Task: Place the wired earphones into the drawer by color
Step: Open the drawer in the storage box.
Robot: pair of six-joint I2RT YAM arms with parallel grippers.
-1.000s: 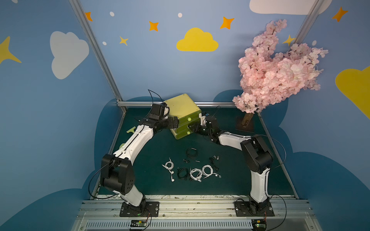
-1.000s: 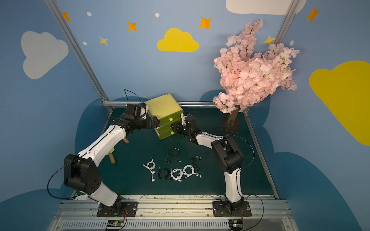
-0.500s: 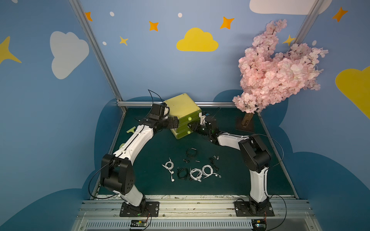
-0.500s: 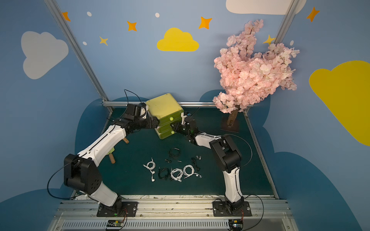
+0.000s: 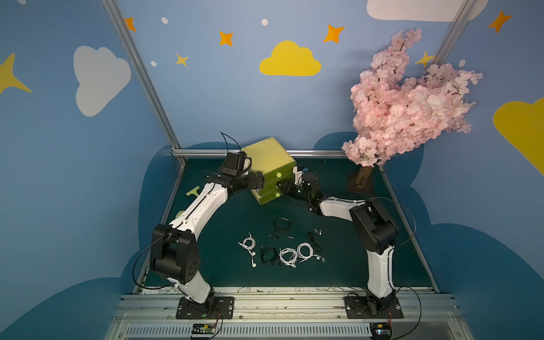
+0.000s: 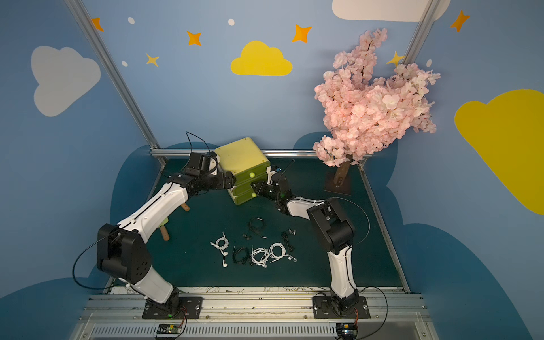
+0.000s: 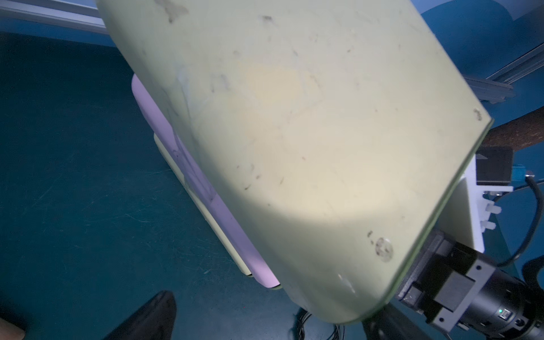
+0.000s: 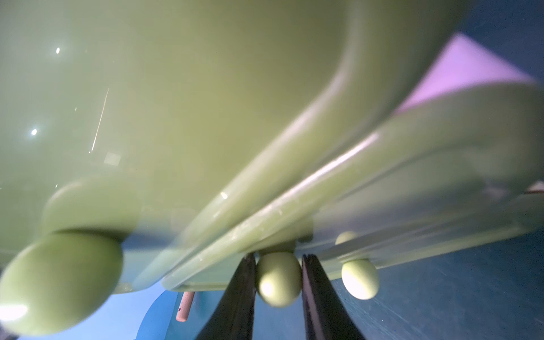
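- Walled in blue with painted clouds and stars; floored with a dark green mat (image 5: pixel 235 223).
- Saw a green chest (image 5: pixel 269 159) of three drawers at the mat's back, every drawer seemingly pushed in.
- Found the earphones (image 5: pixel 288 254) loose on the mat in front of the chest, well apart from it: three white coils, three black; spotted no red.
- Found the left gripper (image 5: pixel 255 180) spread wide at the chest's left front corner, clamped on nothing.
- Found the right gripper (image 8: pixel 278 257) at the chest's front, pads (image 8: pixel 240 288) pressed to both sides of the middle knob (image 8: pixel 278 282), a pinch by the look of it.
- Judged the knob round and slick: liable to slip from the pads on a pull off the drawer's line.
- Judged the chest light: liable to slide or tip forward if braced loosely.
- Could not tell whether the left gripper touched the chest.
- Lost the middle knob behind the right gripper in both top views.
- Could not see inside any drawer.
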